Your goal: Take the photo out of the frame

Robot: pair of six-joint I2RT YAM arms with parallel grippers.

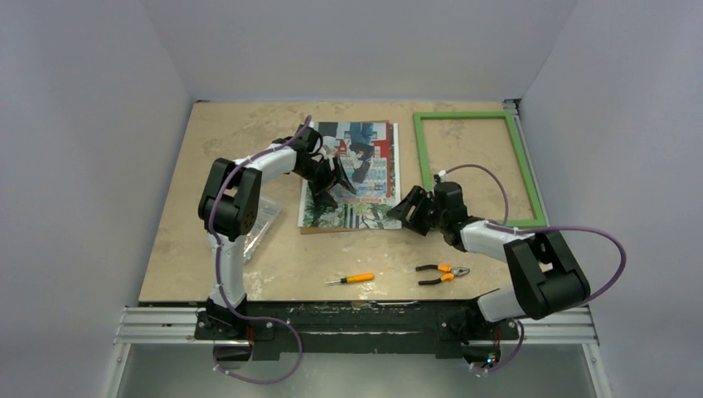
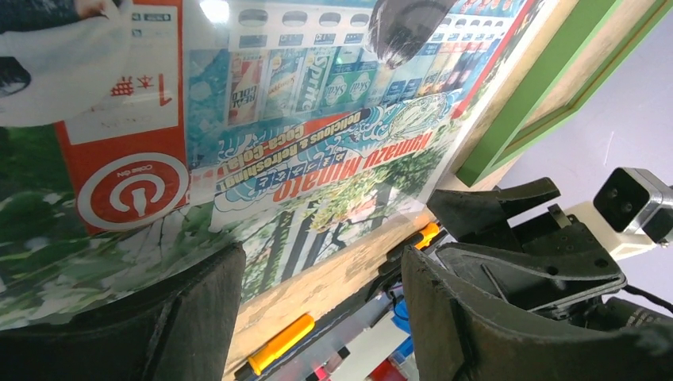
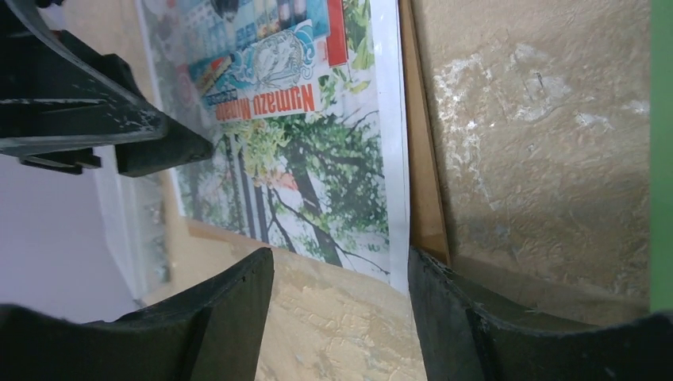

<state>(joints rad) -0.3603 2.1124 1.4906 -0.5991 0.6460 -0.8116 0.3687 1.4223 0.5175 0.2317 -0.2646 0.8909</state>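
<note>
The photo [image 1: 352, 178] lies flat mid-picture, long side running upward, left of the empty frame [image 1: 463, 115]; the left claw [image 1: 332, 178] gapes over it, the right claw [image 1: 412, 211] gapes at its lower-right corner.

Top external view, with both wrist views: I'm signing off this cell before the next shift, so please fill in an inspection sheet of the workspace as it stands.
Surface: beige marbled table, with pale worn patches.
Job's things: photo lies flat and face up, outside the frame; the frame lies to its right, apart from it, with only table showing inside.
Clutter: clear plastic box at left; screwdriver and pliers near the front edge.
Grippers: left gripper open over the photo; right gripper open at the photo's near right corner.
Cables: purple cable along each arm, hanging in loose loops.
Surroundings: plain white walls; metal rail at the arm bases.
</note>
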